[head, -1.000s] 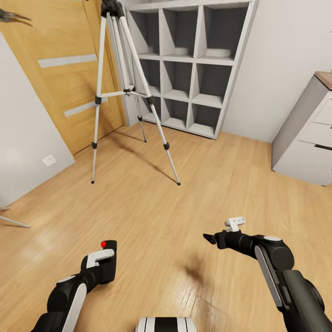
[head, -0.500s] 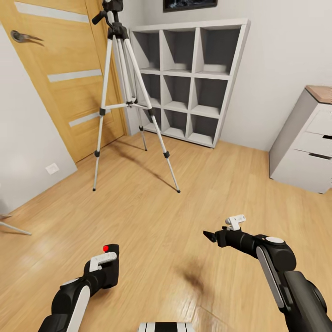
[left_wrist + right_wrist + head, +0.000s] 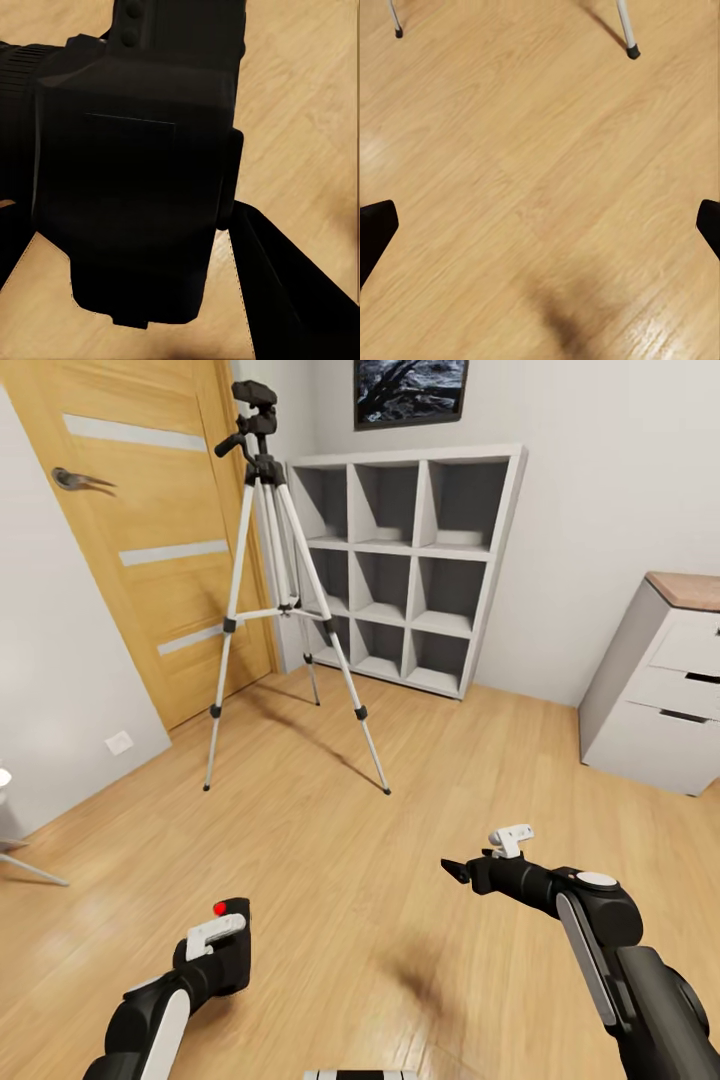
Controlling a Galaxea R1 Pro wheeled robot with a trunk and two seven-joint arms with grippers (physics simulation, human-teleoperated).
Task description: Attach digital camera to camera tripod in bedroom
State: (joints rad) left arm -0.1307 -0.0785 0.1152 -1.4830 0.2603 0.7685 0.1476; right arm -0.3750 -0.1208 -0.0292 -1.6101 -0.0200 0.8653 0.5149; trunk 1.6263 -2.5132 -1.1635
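Note:
The digital camera (image 3: 240,920), a small black box with a red dot on top, sits low at the left in the head view, and my left gripper (image 3: 226,952) is shut on it. In the left wrist view the camera's body (image 3: 127,187) blocks most of the floor, with a dark finger (image 3: 289,300) beside it. The camera tripod (image 3: 282,595) stands far ahead by the door, silver legs spread, its bare black head (image 3: 255,405) with the pan handle on top. My right gripper (image 3: 455,872) hovers open over the floor; its fingertips (image 3: 375,229) are wide apart, and a tripod foot (image 3: 633,52) lies beyond them.
An oak door (image 3: 150,540) stands left of the tripod, a grey cube shelf (image 3: 410,560) behind it, and a framed picture (image 3: 410,390) above. A white dresser (image 3: 660,690) is at the right. Thin metal legs (image 3: 30,865) poke in at the left edge. Open plank floor lies between me and the tripod.
The head view has tilted up, so the whole picture has slid down and the tripod's head and the picture have come into view. Both arms hold about the same pose.

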